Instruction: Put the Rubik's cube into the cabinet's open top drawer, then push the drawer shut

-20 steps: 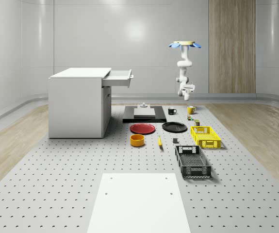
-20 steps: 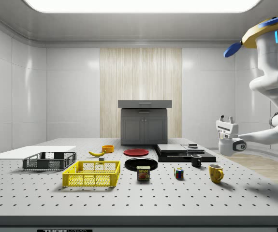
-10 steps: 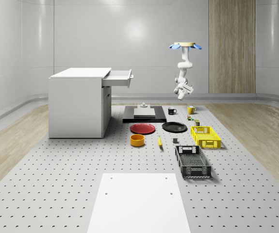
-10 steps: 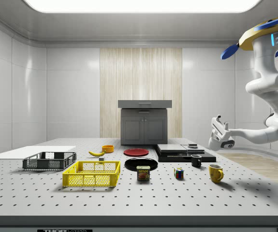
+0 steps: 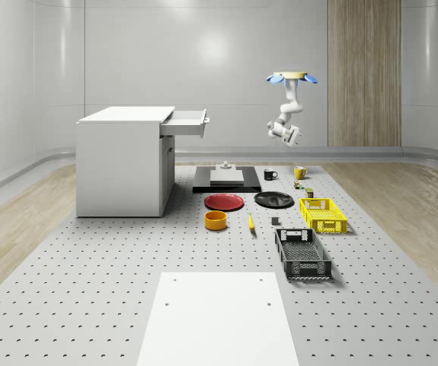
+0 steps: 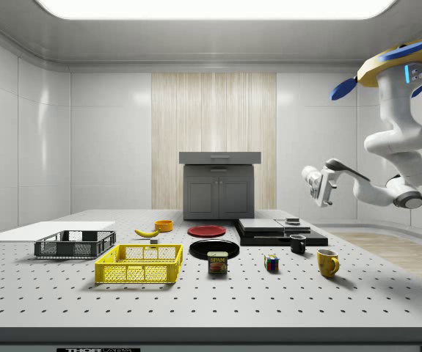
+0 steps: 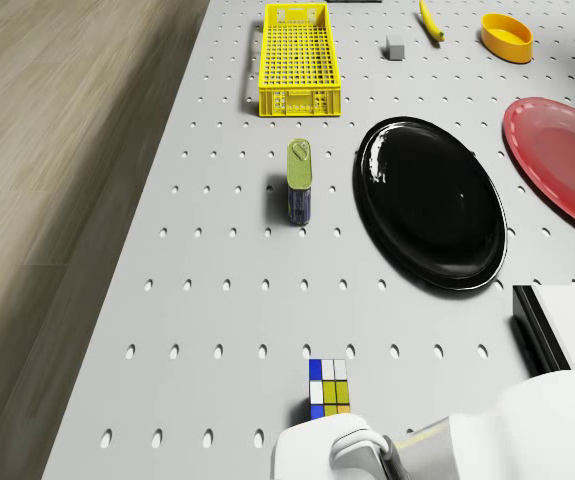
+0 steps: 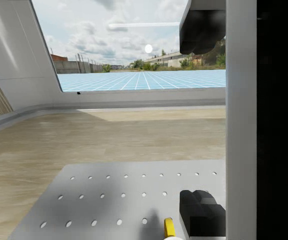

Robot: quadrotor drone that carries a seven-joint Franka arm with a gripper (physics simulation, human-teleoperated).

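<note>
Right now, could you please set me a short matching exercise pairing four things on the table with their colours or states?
Things:
1. Rubik's cube
2. top drawer
3. mug beside the cube
4. plate nearest the Spam can

Descriptions:
A. black
B. standing on the table, not held
C. yellow
D. pulled open

Pairs: 1-B, 2-D, 3-C, 4-A. The drone hovers above the mug end of the table, with the gripper raised high over the table.

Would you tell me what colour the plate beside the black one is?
Red, lying next to the black plate; the whole-scene view shows it best.
</note>
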